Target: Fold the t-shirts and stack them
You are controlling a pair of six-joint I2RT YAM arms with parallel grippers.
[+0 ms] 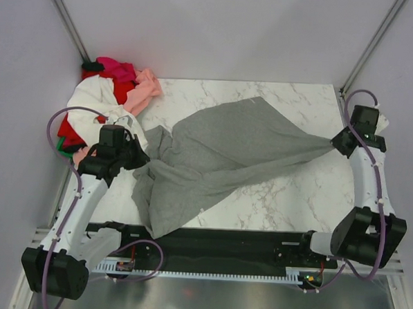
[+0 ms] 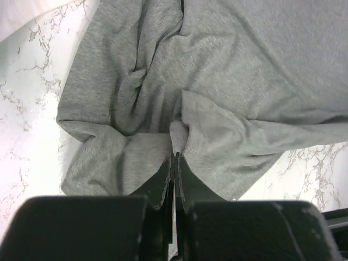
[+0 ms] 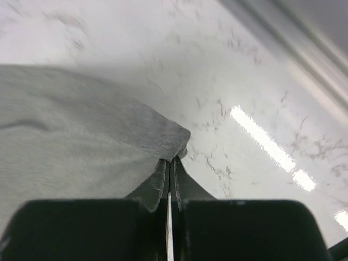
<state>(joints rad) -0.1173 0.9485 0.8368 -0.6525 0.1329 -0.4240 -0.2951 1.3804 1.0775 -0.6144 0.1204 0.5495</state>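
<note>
A plain grey t-shirt (image 1: 220, 152) is stretched across the marble table between my two grippers, its lower part sagging in folds towards the front edge. My left gripper (image 1: 142, 157) is shut on the shirt's left edge; the left wrist view shows the closed jaws pinching a bunch of grey cloth (image 2: 179, 136). My right gripper (image 1: 337, 141) is shut on the shirt's right corner; in the right wrist view the jaws pinch that corner (image 3: 171, 142) well above the table. A pile of other t-shirts (image 1: 116, 87), white, red, pink and magenta, lies at the back left.
The marble table (image 1: 294, 194) ends at a black rail along the front. Metal frame posts stand at both back corners, and the pile sits against the left wall. A bit of green cloth (image 1: 60, 145) shows at the left edge.
</note>
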